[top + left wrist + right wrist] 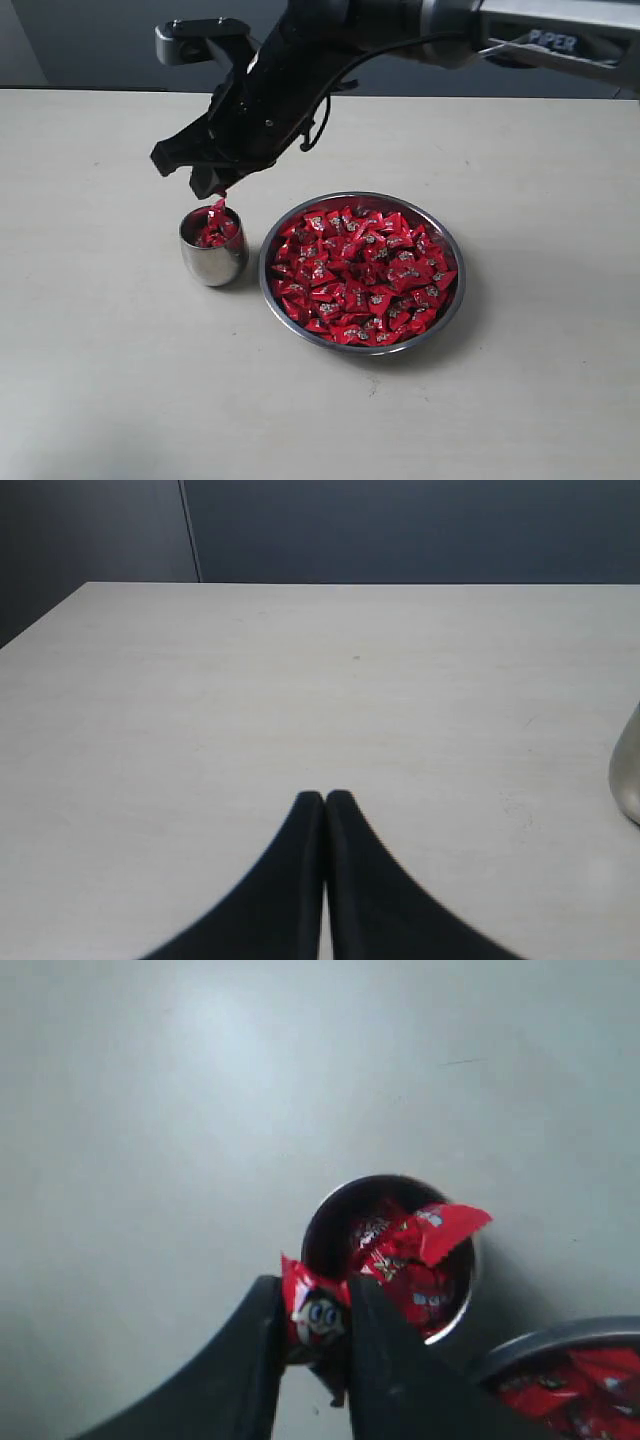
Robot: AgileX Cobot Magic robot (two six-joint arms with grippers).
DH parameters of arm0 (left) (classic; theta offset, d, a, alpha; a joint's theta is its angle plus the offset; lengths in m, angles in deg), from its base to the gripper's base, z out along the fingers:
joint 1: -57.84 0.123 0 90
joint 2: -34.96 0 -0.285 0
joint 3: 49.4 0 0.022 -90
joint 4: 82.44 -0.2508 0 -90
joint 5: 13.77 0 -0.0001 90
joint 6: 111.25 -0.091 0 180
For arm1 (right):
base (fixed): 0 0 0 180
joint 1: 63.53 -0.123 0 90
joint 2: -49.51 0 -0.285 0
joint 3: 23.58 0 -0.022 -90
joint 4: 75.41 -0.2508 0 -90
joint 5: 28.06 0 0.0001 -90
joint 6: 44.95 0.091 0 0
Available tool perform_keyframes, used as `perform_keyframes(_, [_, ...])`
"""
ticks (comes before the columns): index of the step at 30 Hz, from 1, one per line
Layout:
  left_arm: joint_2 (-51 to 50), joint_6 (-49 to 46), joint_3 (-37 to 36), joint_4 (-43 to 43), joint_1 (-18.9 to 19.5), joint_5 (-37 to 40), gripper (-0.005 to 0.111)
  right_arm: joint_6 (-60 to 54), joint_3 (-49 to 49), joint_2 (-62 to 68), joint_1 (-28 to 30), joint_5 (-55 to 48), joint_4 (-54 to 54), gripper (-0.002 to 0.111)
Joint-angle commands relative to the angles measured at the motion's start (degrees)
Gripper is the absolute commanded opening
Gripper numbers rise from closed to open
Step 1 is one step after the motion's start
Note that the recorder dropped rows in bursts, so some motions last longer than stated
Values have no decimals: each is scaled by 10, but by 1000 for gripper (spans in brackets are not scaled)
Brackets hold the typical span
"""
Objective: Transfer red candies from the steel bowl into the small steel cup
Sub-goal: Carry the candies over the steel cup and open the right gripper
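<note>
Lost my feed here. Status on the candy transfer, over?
Right gripper shut on a red candy, over the small steel cup. Left gripper shut, empty. Cup partly filled; nothing in the way.

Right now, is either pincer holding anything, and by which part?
The right pincer grips one red candy across its middle, over the small steel cup. The left pincer holds nothing.

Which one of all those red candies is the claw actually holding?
The candy pinched in the right gripper, just above the small steel cup; the rest lie loose in the cup or the steel bowl.
</note>
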Motion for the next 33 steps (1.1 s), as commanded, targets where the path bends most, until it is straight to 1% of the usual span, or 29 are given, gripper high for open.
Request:
perform_keyframes(1, [3,1,-3,1,-5,-5,0,2,-46,52,-10,-18,-6,2])
perform_keyframes(8, [3,1,-3,1,-5,-5,0,2,-77,83,-19,-20,-15,2])
perform_keyframes(15, [3,1,-3,1,-5,-5,0,3,-77,84,-19,-15,18,2])
perform_keyframes(33, [3,1,-3,1,-5,-5,0,4,-77,96,-19,-2,31,2])
